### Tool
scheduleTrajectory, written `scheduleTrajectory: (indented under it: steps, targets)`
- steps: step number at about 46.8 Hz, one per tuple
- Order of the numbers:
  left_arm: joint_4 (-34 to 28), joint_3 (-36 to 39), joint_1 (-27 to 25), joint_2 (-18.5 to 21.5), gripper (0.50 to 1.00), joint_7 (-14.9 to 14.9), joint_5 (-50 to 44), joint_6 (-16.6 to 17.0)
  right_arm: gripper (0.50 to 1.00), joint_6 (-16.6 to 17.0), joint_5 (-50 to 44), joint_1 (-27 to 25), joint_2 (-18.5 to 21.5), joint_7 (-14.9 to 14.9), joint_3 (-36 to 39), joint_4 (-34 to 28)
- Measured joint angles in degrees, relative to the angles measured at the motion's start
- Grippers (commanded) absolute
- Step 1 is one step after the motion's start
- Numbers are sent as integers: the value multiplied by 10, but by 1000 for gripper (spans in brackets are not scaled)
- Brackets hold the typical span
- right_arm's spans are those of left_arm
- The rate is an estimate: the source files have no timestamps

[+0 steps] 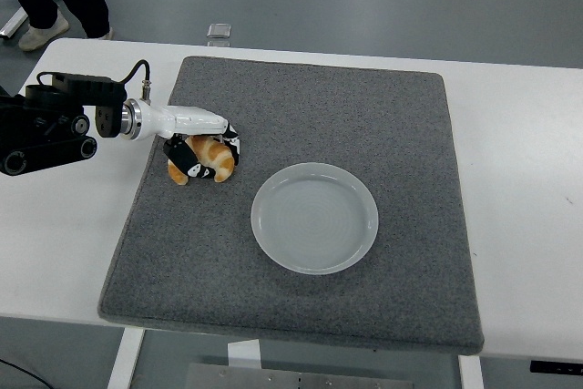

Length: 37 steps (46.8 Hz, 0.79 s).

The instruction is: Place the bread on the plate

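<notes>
While the left hand (pixel 196 154) curls tight around the bread (pixel 211 159), the plate (pixel 314 217) sits near, right of it, on a gray mat (pixel 364 116) covering the white table (pixel 519 134).

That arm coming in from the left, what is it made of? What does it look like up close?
The left arm is a chunky black block with round bolted joints and a black cable looping over it. A silver ring joins it to a glossy white forearm shell. The left hand has black fingers with small white patches.
</notes>
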Motion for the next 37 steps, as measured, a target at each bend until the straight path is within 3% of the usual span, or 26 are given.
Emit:
scheduleTrajectory:
  steps: [10, 21, 29, 37]
  targets:
    - [7, -5, -9, -1, 500, 0, -1, 13, 952, 0, 0, 0, 0, 0, 0, 0]
    - [0, -47, -65, 4, 500, -1, -11, 11, 952, 0, 0, 0, 0, 0, 0, 0]
    - [0, -83, -113, 20, 500, 1, -11, -20, 952, 0, 0, 0, 0, 0, 0, 0]
    - [-1, -128, -153, 37, 500, 0, -11, -74, 952, 0, 0, 0, 0, 0, 0, 0]
